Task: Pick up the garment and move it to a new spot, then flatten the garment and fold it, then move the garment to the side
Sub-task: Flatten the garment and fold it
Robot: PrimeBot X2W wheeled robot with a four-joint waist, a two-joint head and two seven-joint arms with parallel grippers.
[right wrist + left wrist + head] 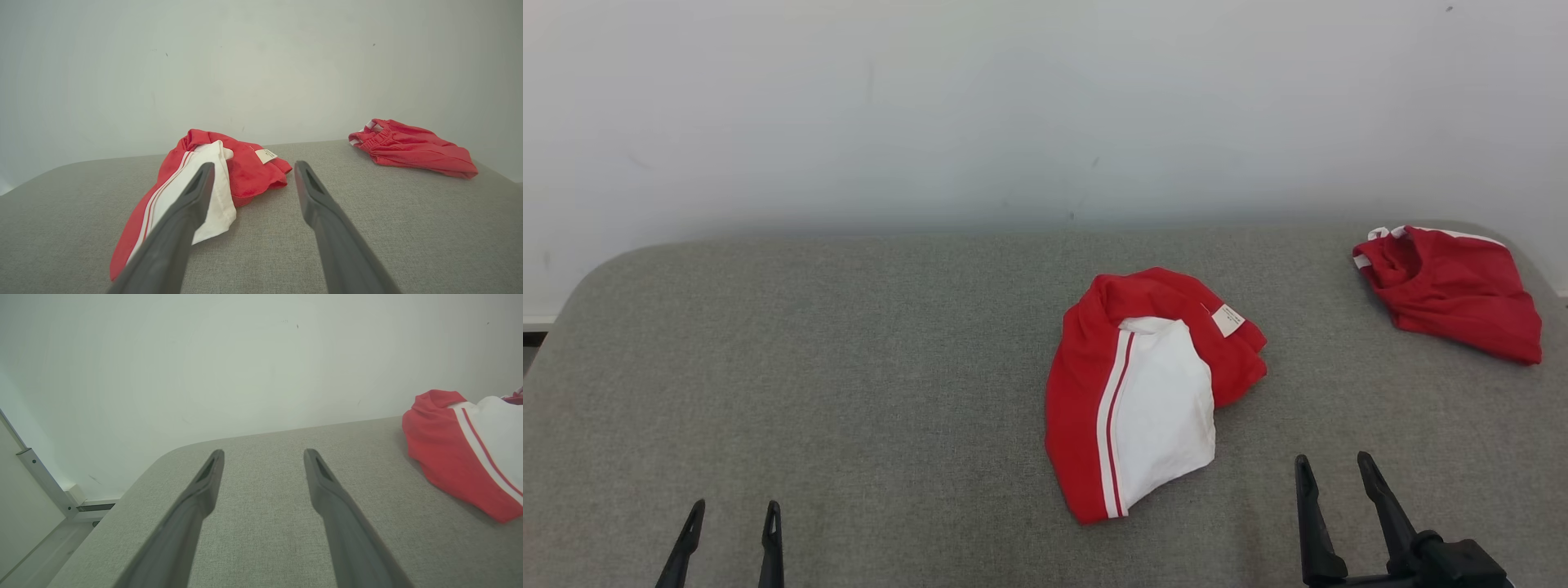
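Observation:
A crumpled red and white garment with white side stripes and a small label lies on the grey table, right of centre. It also appears at the right edge of the left wrist view as the garment and left of centre in the right wrist view as the garment. My right gripper is open, low at the right, just right of and nearer than the garment's lower edge, not touching it. My left gripper is open at the lower left, well apart from the cloth, over bare table.
A second red garment with white trim lies bunched at the table's far right corner; the right wrist view has it as the red garment. A pale wall stands right behind the table. The table's rounded left edge drops to the floor.

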